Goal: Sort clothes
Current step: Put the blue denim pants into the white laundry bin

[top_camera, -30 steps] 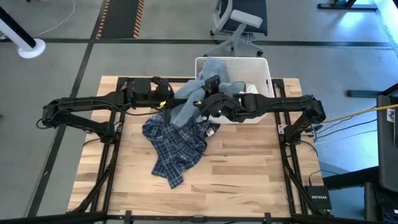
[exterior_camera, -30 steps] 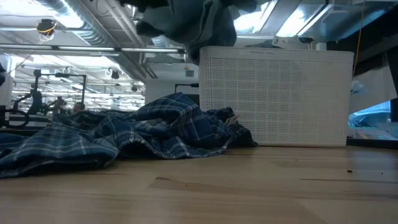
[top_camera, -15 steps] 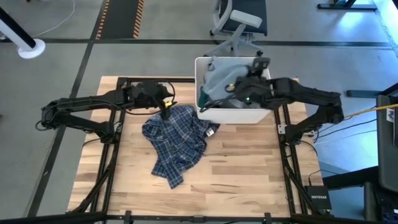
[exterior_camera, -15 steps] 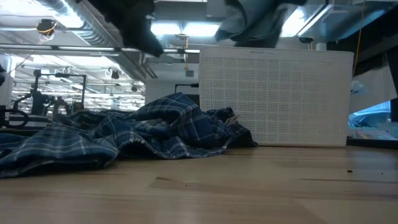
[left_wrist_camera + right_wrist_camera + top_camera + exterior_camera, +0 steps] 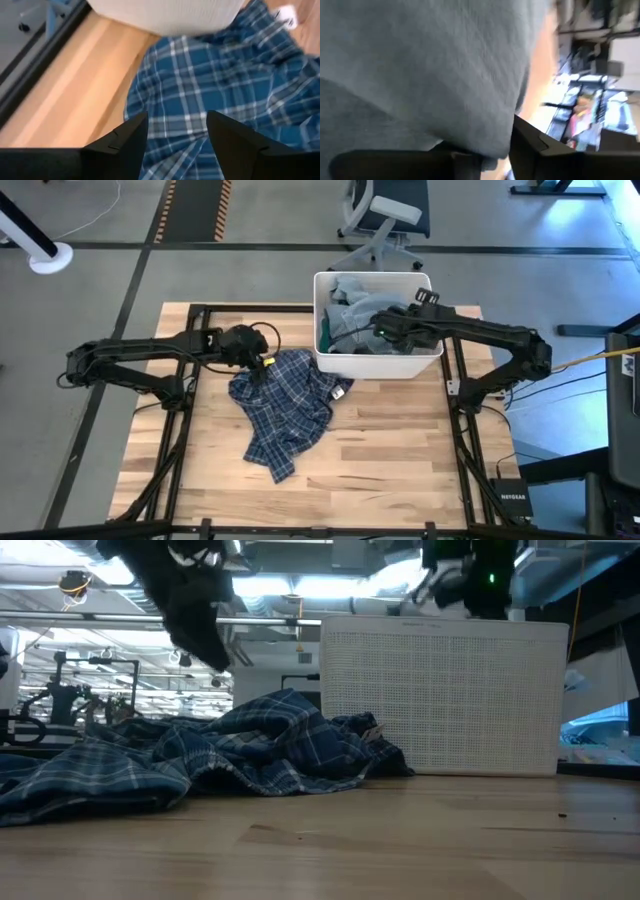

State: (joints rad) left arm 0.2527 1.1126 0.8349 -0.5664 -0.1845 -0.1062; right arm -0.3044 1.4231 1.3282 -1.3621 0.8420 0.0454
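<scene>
- Dark blue plaid garment (image 5: 285,402) crumpled on the wooden table (image 5: 400,450), one edge just beside the white bin (image 5: 372,366).
- Thin woven cloth, soft and light, rumpled into ridges and folds; likely to drape and trail when lifted, not to slip.
- Best taken at a raised fold near the upper edge, pinched deep enough to catch a full ridge of cloth.
- Small white tag (image 5: 340,391) at the edge near the bin; too slight to serve as a hold.
- Left gripper (image 5: 262,363) above the plaid's upper edge, fingers half open, nothing between them.
- Right gripper (image 5: 378,332) over the bin, against the light blue-grey garment (image 5: 350,292); cannot tell whether closed on the cloth or letting go.
- Blue-grey fabric thicker, smooth-knit, heaped in the bin with other clothes.
- Bin rigid, rectangular, walls finely perforated.
</scene>
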